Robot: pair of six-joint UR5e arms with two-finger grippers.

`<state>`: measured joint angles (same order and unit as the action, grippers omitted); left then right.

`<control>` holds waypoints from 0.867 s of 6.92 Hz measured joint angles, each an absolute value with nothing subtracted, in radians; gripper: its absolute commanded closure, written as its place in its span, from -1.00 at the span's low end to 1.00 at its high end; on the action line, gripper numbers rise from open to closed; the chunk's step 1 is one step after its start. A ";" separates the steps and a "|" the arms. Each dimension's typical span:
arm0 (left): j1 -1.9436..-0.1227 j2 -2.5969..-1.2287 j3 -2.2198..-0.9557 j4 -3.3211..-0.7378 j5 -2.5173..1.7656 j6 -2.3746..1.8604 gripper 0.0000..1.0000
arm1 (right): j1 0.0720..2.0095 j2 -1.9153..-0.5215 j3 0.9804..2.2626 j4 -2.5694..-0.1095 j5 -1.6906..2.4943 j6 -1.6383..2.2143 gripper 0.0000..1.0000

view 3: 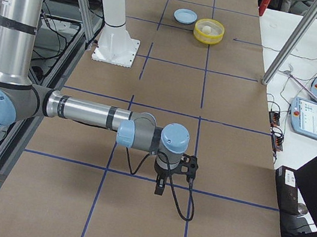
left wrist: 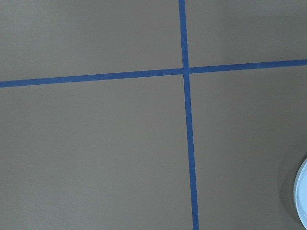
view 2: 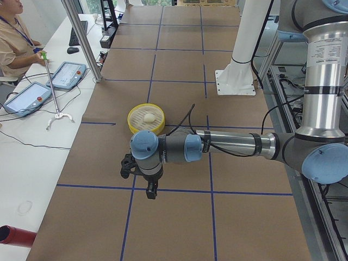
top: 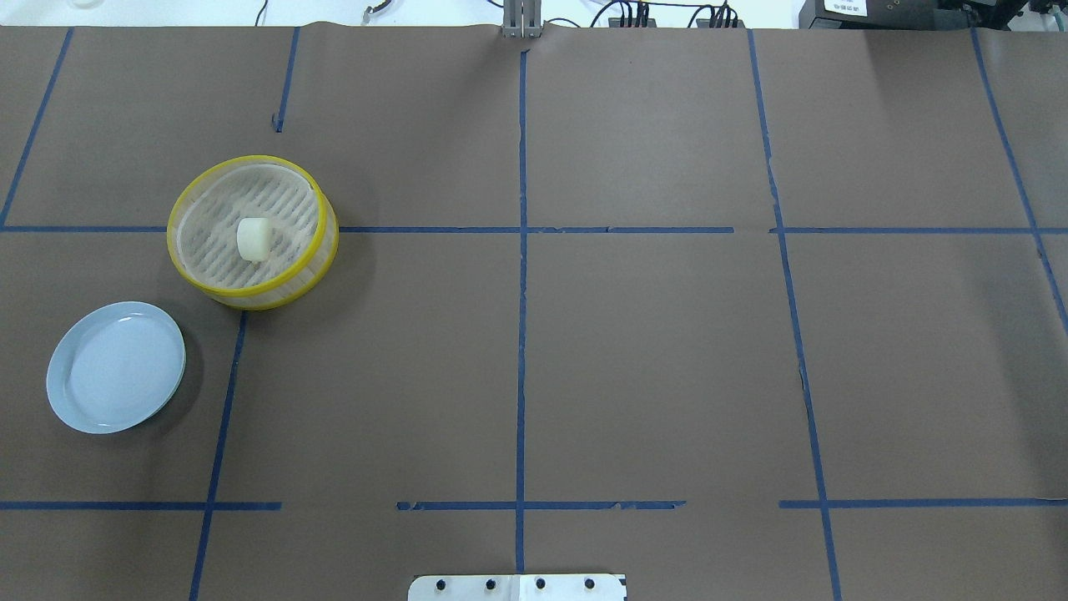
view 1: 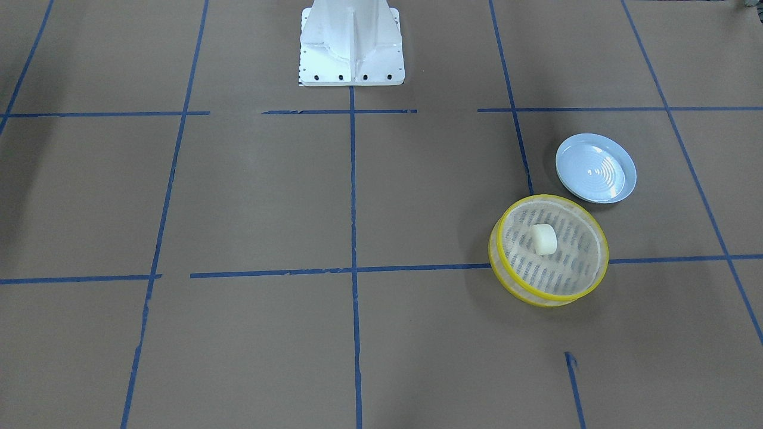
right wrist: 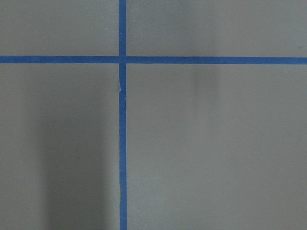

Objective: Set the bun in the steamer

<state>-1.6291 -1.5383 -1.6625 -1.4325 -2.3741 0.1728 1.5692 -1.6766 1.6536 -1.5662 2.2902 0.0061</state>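
1. Front-facing view: the bun (view 1: 543, 238) sits on the slotted floor of the steamer (view 1: 575, 261), about mid-basket, in the lower right of the frame. A pale blue plate (view 1: 596, 168) lies just up and right of the basket with nothing on it. So I'd call the placing step done.
2. Overhead: same story, now at the upper left. The bun (top: 253, 239) is inside the yellow rim of the steamer (top: 284, 209). The plate (top: 117, 367) is lower left of it, near but apart. No arm shows over the brown surface (top: 651, 351).
3. Left side view: the near arm reaches across mid-frame and the left tool (view 2: 151, 192) hangs pointing down over the paper, below the basket in the picture and well apart from it. Nothing seems to hang from it, but I can't tell from this angle whether the fingers are spread or pressed together.
4. Right side view: the right tool (view 3: 159, 188) also points down, low in the frame, with the steamer (view 3: 208, 37) way off at the top. Same deal, I can't tell if it's spread or closed.
5. Left wrist cam: just paper, crossing blue tape (left wrist: 186, 143) and a sliver of plate (left wrist: 303, 196) at the right edge. No fingers in shot.
6. Right wrist cam: paper and tape only.

My guess is the next move needs no grasp, just a check that the bun sits flat, then parking both arms.
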 measured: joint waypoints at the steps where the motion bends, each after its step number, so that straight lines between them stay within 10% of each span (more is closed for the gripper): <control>1: -1.629 -1.539 -1.662 -1.431 -2.381 0.170 -1.00 | 1.569 -1.677 1.654 -1.566 2.290 0.006 -1.00; 6: -1.628 -1.544 -1.653 -1.436 -2.415 0.105 -1.00 | 1.569 -1.677 1.654 -1.566 2.290 0.006 -1.00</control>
<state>-1.6276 -1.5442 -1.6526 -1.4365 -2.4149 0.1053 1.5693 -1.6766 1.6536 -1.5662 2.2902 0.0061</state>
